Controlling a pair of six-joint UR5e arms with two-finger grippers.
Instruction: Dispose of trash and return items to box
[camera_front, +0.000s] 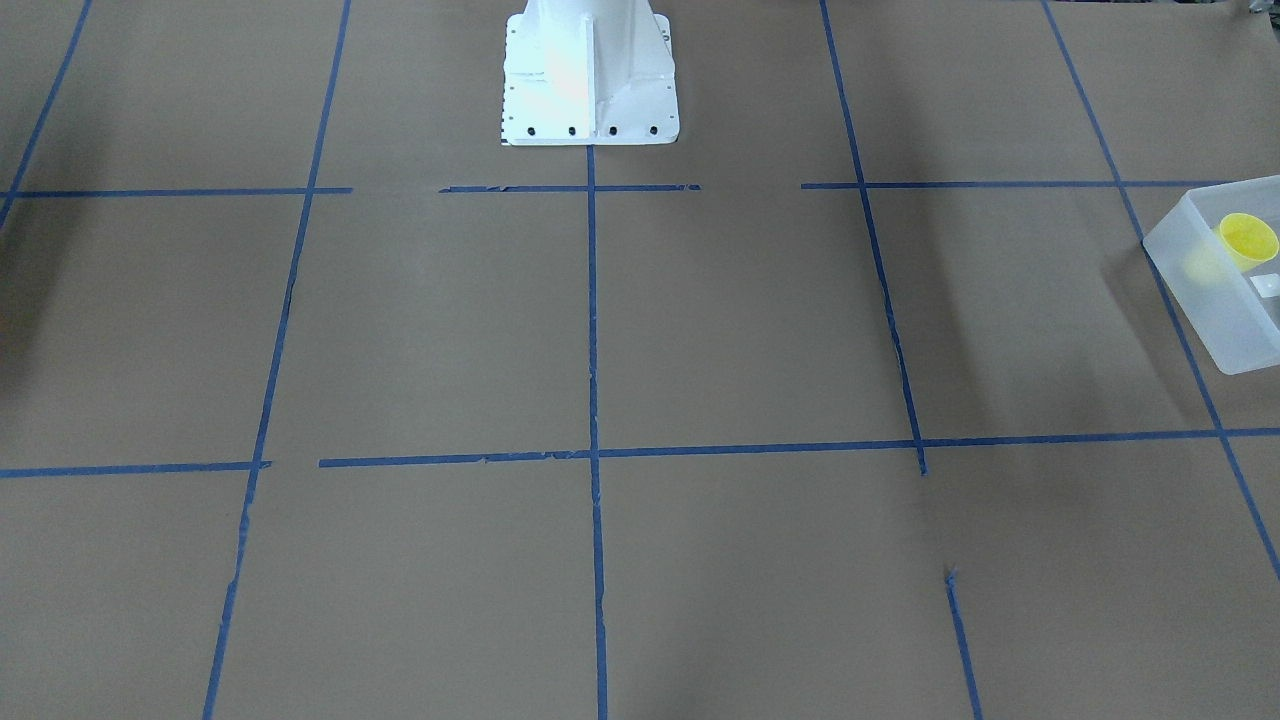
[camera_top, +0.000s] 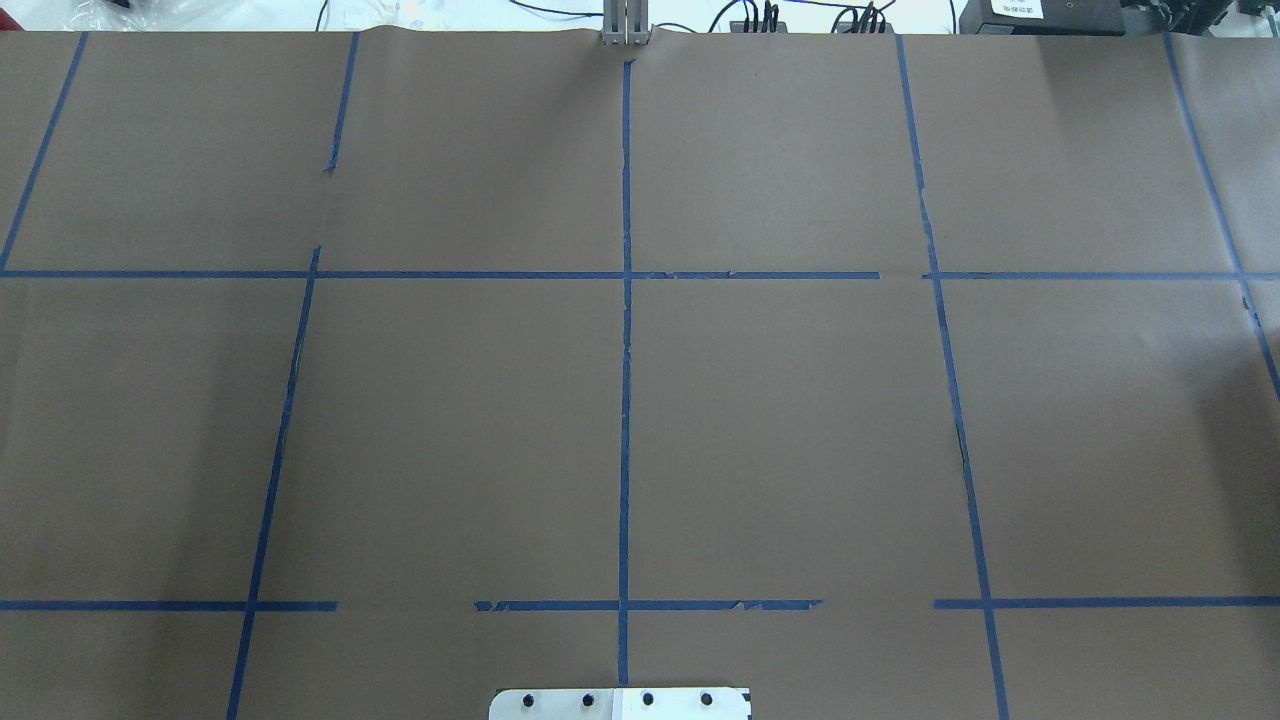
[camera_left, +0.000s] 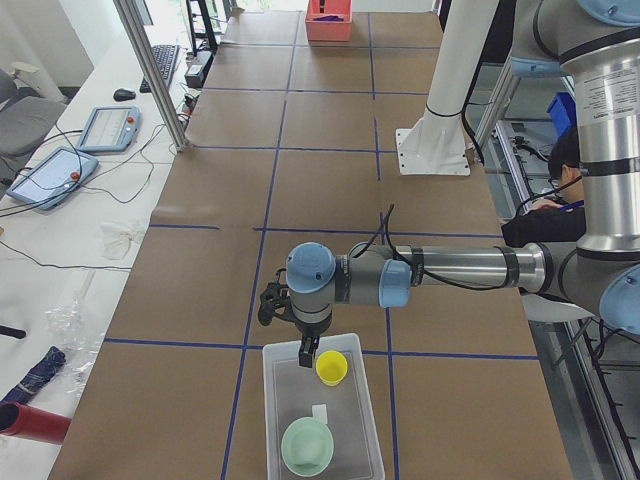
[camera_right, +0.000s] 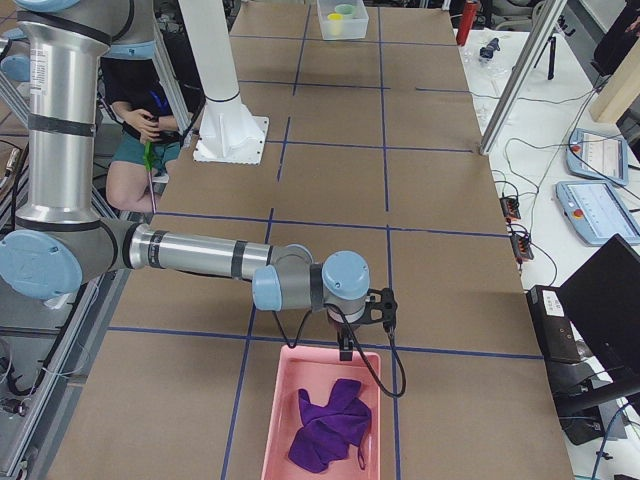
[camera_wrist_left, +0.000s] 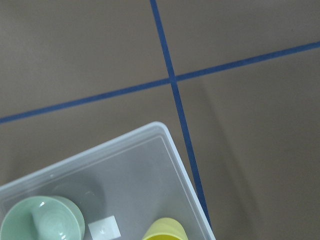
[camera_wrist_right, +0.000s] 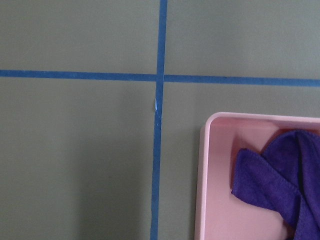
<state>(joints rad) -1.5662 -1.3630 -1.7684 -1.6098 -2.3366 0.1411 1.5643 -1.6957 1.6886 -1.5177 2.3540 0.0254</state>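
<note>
Both items are already sitting inside the box (camera_left: 268, 400), at the worktop's end on the robot's left.
- The yellow cup (camera_left: 332, 367) is standing upright at the end of the box nearer the arm. The green bowl (camera_left: 307, 446) is resting at the other end, and a small white label (camera_wrist_left: 104, 229) is lying between them.
- The left arm's fingers (camera_left: 307, 350) are hanging just beside the cup, over the box's rim. You cannot tell from the side view whether they are spread or pressed together.
- The right arm's fingers (camera_right: 345, 348) are hovering at the near rim of a pink bin (camera_right: 270, 440) holding a purple cloth (camera_right: 330, 425). Their state is equally unclear.

Handling, as a judgement:
- The cup is looking like thin, light, slick plastic. If you are lifting it again, take the rim with one finger inside and one outside, squeezing gently so the wall is not buckling.
- The bowl is looking stiffer and wider. Pinch its rim wall rather than spanning it.

Going by how things are lying, the return step is looking finished.
</note>
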